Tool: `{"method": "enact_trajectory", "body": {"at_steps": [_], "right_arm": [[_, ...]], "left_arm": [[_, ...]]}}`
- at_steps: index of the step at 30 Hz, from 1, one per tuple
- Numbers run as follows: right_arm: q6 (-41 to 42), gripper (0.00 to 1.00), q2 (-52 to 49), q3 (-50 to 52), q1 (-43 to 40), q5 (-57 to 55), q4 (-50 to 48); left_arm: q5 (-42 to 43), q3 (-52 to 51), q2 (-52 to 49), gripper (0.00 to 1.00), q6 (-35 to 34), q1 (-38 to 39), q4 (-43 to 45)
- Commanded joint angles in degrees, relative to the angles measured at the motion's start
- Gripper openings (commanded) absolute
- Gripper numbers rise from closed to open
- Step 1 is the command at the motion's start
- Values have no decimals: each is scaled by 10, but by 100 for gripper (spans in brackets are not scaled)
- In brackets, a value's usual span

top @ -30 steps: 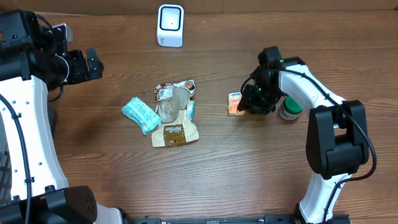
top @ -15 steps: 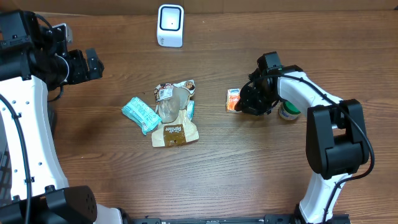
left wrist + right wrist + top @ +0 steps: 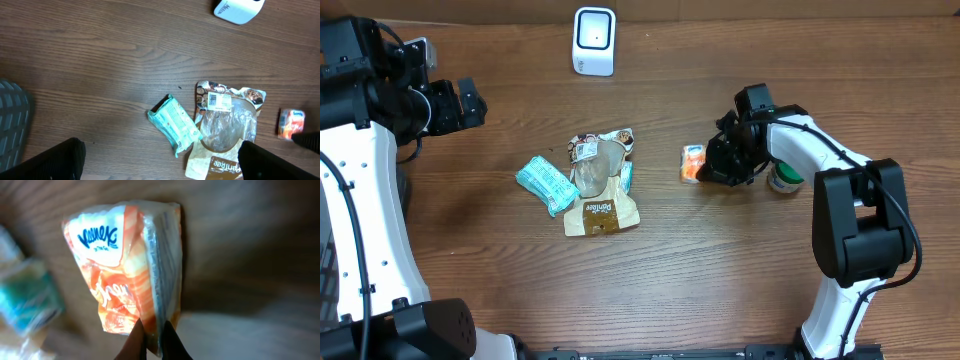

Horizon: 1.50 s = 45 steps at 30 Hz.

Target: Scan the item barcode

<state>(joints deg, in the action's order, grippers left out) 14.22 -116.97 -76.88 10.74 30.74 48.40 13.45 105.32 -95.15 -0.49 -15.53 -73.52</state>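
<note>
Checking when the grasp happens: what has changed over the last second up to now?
The right claw closed onto the edge of the orange tissue pack, nudging it slightly to the left. The left claw stayed open at the far left. The scanner, the pile of packets and the green-lidded jar did not move.

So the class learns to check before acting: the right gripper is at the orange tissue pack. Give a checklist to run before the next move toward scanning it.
1. Right gripper shut on the tissue pack: ok, its fingertips pinch one edge.
2. Pack lifted off the table: cannot tell.
3. Barcode located: cannot tell, none shows in any view.
4. Scanner standing, nothing in front of it: ok.
5. Left gripper open and far from the pack: ok.
</note>
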Motion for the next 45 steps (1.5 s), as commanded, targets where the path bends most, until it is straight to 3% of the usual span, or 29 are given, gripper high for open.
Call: {"method": "enact_trajectory", "body": {"at_steps": [1, 10, 19, 26, 31, 36, 39, 42, 45], "right_arm": [[-66, 4, 36, -36, -9, 143, 16], [-98, 4, 191, -47, -65, 462, 26], [-98, 4, 245, -47, -127, 593, 27], [-97, 4, 247, -46, -134, 587, 31], [-77, 4, 247, -46, -125, 488, 34], [47, 4, 246, -47, -72, 119, 47], [69, 4, 232, -66, -33, 4, 65], [68, 4, 193, -138, -2, -65, 115], [51, 4, 114, -279, 31, -137, 195]], "left_arm": [[0, 13, -2, 100, -9, -2, 1], [0, 13, -2, 100, -9, -2, 1], [0, 13, -2, 100, -9, -2, 1], [0, 13, -2, 100, -9, -2, 1], [0, 13, -2, 100, -9, -2, 1], [0, 13, -2, 100, -9, -2, 1], [0, 13, -2, 100, -9, -2, 1], [0, 13, -2, 100, -9, -2, 1], [0, 13, -2, 100, -9, -2, 1]]}}
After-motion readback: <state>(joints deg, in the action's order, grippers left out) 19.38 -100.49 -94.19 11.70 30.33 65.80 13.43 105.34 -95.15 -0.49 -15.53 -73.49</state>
